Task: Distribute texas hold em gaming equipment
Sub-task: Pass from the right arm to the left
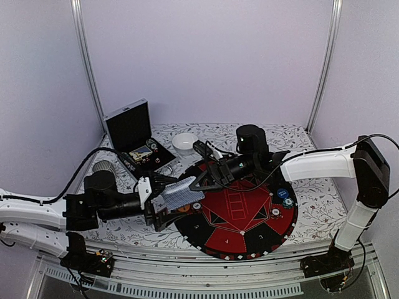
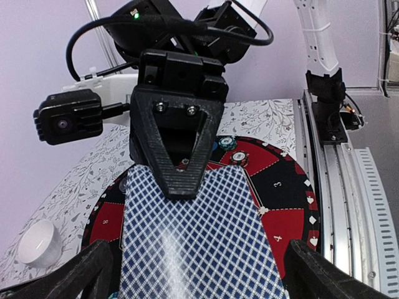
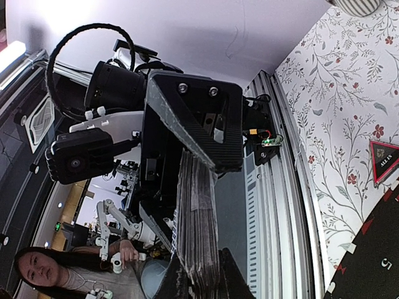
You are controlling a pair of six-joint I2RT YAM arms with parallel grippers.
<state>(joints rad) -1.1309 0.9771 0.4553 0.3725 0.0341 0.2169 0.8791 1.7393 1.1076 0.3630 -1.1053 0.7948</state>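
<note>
A deck of playing cards (image 1: 177, 196) with blue-white lattice backs is held in the air over the left rim of the mat. My left gripper (image 1: 163, 202) is open around it, its fingers (image 2: 68, 274) at the deck's long sides (image 2: 199, 237). My right gripper (image 1: 198, 184) is shut on the deck's far end. One of its fingers (image 2: 177, 156) lies flat on the top card. In the right wrist view the deck (image 3: 202, 212) stands edge-on between my right gripper (image 3: 202, 277). Poker chips (image 1: 275, 213) and a blue button disc (image 1: 282, 193) lie on the mat's right side. The orange disc lies on the mat's left side.
The round red-and-black mat (image 1: 249, 233) covers the table's middle. The open silver case (image 1: 129, 124) stands at the back left, a white bowl (image 1: 184, 142) beside it, a striped cup (image 1: 103, 167) at the left. The rail (image 1: 187, 283) runs along the front edge.
</note>
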